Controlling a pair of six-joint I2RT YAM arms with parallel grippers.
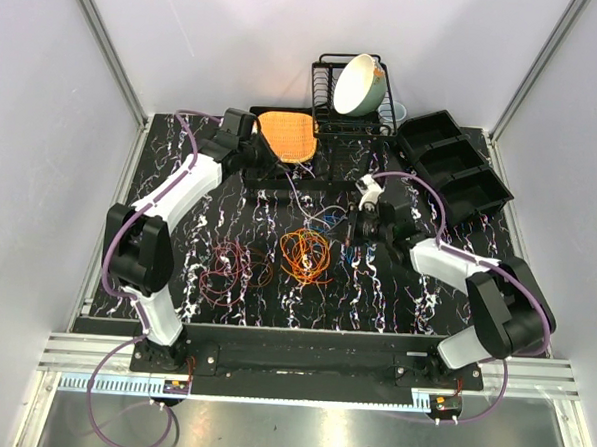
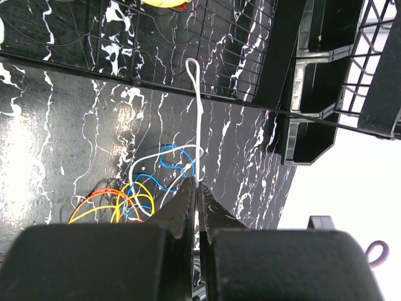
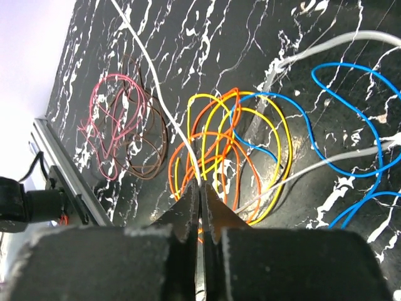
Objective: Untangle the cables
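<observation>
- Left wrist view: left gripper [image 2: 197,190] clenched on white cable [image 2: 198,119], blue cable [image 2: 174,164] beside.
- Right wrist view: right gripper [image 3: 200,191] also pinches white cable.
- Top view alone: orange cables [image 1: 307,254] mid-table, maroon cables [image 1: 231,265] to their left.

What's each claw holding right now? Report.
Left claw: closed on the white cable.
Right claw: closed, also pinching a white cable.

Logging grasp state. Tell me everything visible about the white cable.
The white cable is thin, smooth, plastic-looking wire. The left gripper is shut on it; a straight stretch runs on to a small folded end. The right gripper is shut on a white strand, apparently the same cable, stretched straight across the orange loops. More whitish strands curve beside the blue cable.
</observation>
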